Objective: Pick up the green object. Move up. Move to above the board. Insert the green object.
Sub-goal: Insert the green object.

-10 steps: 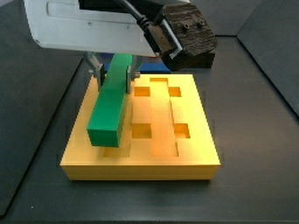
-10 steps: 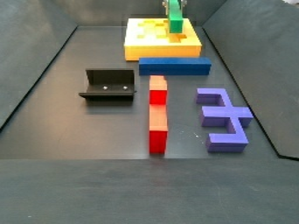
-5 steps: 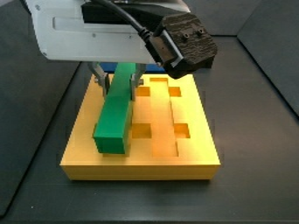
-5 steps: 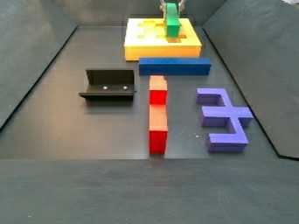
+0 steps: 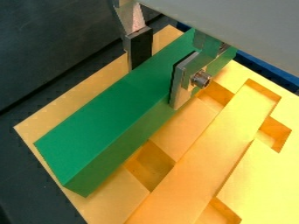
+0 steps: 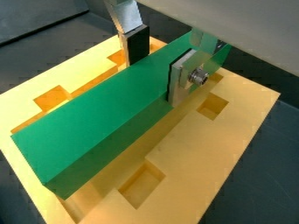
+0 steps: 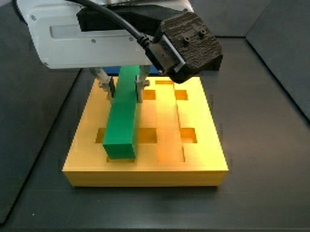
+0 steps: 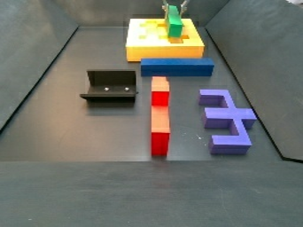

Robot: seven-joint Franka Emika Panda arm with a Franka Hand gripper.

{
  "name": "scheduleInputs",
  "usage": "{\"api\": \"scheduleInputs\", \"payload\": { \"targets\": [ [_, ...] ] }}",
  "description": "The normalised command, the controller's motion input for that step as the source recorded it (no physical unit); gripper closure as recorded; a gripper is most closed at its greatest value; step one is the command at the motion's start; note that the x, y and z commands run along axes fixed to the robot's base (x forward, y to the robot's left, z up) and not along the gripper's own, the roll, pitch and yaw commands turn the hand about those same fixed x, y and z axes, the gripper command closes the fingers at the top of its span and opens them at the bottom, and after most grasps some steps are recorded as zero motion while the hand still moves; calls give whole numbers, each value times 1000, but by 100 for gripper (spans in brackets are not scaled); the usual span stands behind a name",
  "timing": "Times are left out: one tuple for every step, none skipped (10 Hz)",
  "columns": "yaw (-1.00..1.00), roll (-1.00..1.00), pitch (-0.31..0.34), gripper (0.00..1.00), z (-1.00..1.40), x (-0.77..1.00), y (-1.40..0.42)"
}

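Note:
The green object (image 7: 122, 118) is a long plain green bar, held lengthwise over the left row of holes of the board (image 7: 194, 159). Its near end is a little above the board's surface. The gripper (image 7: 126, 86) is shut on the bar's middle, above the board. In both wrist views the fingers clamp the bar's two long sides: the gripper (image 5: 162, 66) shows a dark pad on one side and a silver plate on the other, and so does the gripper (image 6: 160, 61). The board (image 8: 148, 40) stands at the far end of the floor, with the bar (image 8: 174, 23) held above it.
A flat blue slab (image 8: 178, 67) lies right in front of the board. A red bar (image 8: 160, 113), a purple branched piece (image 8: 228, 120) and the fixture (image 8: 109, 86) are on the dark floor nearer the camera. Dark walls enclose the floor.
The gripper has moved down with the green bar. The bar's near end has come lower but is still above the board, and the bar is less tilted.

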Motion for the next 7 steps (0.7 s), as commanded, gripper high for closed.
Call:
{"api": "scheduleInputs", "payload": {
  "targets": [
    [0, 6, 0, 100, -346, -17, 54],
    [0, 0, 0, 100, -397, -66, 40],
    [-26, 21, 79, 100, -303, 0, -43],
    [-31, 0, 61, 100, -326, 0, 0],
    [-14, 69, 0, 100, -346, -31, 0],
    [0, 44, 0, 100, -349, -6, 0],
    [0, 0, 0, 100, 0, 0, 0]
  ]
}}
